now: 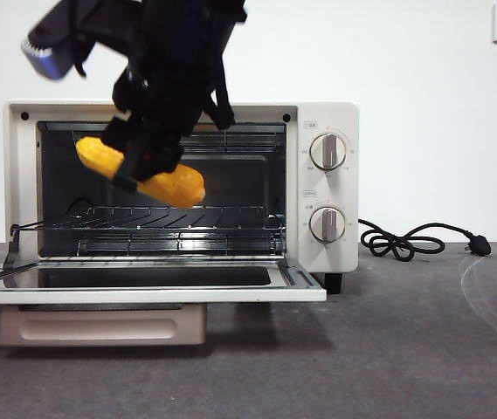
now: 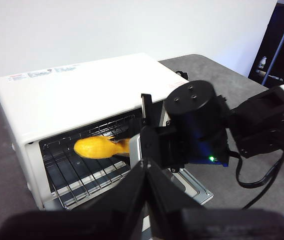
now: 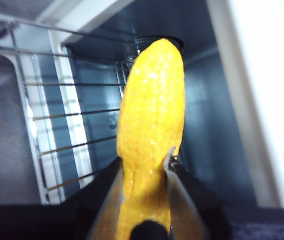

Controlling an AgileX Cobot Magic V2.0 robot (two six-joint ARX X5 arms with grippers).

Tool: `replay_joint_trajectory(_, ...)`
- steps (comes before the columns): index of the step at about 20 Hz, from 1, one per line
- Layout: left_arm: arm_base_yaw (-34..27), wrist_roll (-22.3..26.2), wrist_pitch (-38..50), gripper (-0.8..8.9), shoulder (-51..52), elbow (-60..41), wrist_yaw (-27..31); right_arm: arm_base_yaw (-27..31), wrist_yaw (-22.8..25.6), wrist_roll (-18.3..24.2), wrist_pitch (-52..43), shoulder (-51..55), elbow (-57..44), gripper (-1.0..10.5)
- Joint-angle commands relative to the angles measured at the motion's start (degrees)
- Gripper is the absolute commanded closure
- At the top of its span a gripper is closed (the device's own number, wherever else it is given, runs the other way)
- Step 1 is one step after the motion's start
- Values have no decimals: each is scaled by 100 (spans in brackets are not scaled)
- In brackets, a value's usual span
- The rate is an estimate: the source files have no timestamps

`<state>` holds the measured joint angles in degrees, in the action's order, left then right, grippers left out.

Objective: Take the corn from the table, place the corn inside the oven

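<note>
The corn (image 1: 178,185) is a yellow-orange cob held tilted in the mouth of the open oven (image 1: 257,112), above the wire rack (image 1: 187,223) and not touching it. My right gripper (image 1: 139,170) comes down from above and is shut on the cob's middle. In the right wrist view the corn (image 3: 151,110) points into the dark cavity, clamped between the right gripper (image 3: 144,167) jaws. The left wrist view looks down on the oven (image 2: 82,90), the corn (image 2: 97,147) and the right arm. My left gripper (image 2: 145,170) hangs high above, shut and empty.
The oven door (image 1: 143,292) lies folded down flat in front, its beige handle (image 1: 100,325) below the edge. Two knobs (image 1: 327,151) sit on the right panel. A black cord (image 1: 405,240) lies coiled on the grey table (image 1: 388,349) right of the oven.
</note>
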<state>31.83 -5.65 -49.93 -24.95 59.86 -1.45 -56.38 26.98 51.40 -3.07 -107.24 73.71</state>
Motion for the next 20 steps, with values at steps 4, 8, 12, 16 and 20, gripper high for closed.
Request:
replay_joint_trajectory(4,-2,-31,24,819,-9,-7,11,181,72,323,-20,-302,7,897)
replay_joint_trajectory(8,-2,-28,22,819,-17,-7,13,219,72,208,-44,-319,7,678)
replay_joint_trajectory(12,-2,-9,24,819,-17,-7,20,205,118,-46,-50,-319,7,562)
replay_joint_trajectory(16,-2,-7,24,819,-17,-7,20,129,337,-90,-55,-310,7,565)
replay_joint_trajectory(20,-2,107,24,819,-28,-7,133,-37,531,-249,-59,-273,59,569)
